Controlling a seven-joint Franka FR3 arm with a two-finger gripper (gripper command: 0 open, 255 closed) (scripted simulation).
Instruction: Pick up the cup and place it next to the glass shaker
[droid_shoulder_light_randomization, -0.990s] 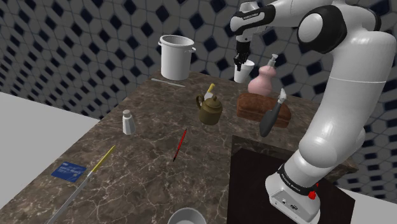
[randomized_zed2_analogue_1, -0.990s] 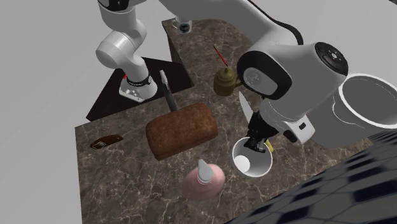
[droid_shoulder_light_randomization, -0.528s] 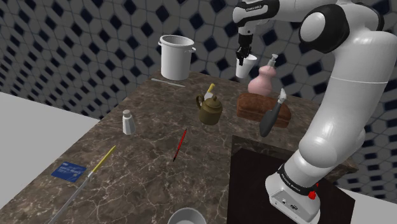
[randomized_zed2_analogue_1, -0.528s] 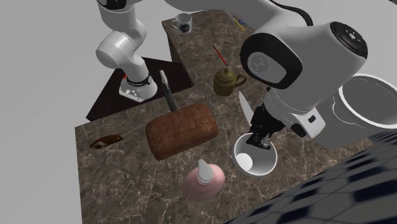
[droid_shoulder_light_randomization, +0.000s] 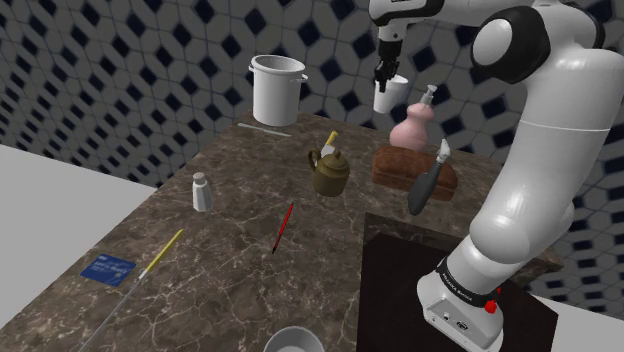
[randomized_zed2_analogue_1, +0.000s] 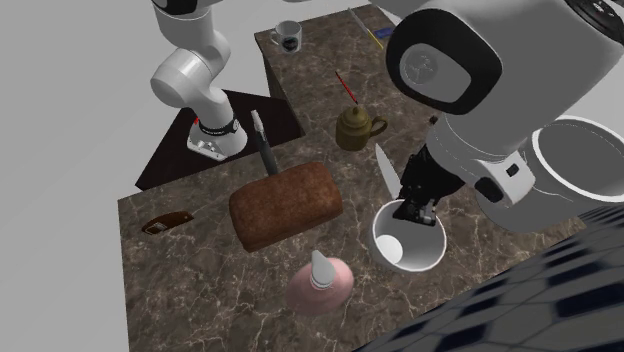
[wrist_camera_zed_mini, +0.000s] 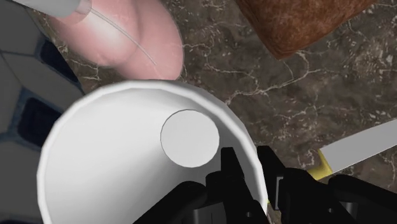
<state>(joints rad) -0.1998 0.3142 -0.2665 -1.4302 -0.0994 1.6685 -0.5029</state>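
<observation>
A plain white cup (droid_shoulder_light_randomization: 388, 96) hangs in the air above the counter's far end, beside the pink soap bottle. My black gripper (droid_shoulder_light_randomization: 385, 78) is shut on its rim, one finger inside and one outside. From the second exterior view the cup (randomized_zed2_analogue_1: 408, 240) opens upward below the gripper (randomized_zed2_analogue_1: 415, 208). Seen from the wrist, the cup (wrist_camera_zed_mini: 127, 159) shows its round inner floor, with the gripper (wrist_camera_zed_mini: 254, 172) pinching its wall. The small shaker (droid_shoulder_light_randomization: 201, 191), pale with a grey cap, stands upright far off toward the shoulder view's left on the dark marble counter (droid_shoulder_light_randomization: 230, 270).
Around the cup are a pink soap bottle (droid_shoulder_light_randomization: 415, 122), a brown loaf (droid_shoulder_light_randomization: 412, 170) and a yellow-handled knife (randomized_zed2_analogue_1: 387, 170). A brass teapot (droid_shoulder_light_randomization: 330, 172), white pot (droid_shoulder_light_randomization: 277, 88), red pencil (droid_shoulder_light_randomization: 284, 227), black-handled knife (droid_shoulder_light_randomization: 430, 175) and blue card (droid_shoulder_light_randomization: 107, 268) also lie about.
The gripper has risen with the cup clasped in it, lifting it a little way off the counter. Nothing else moved.
</observation>
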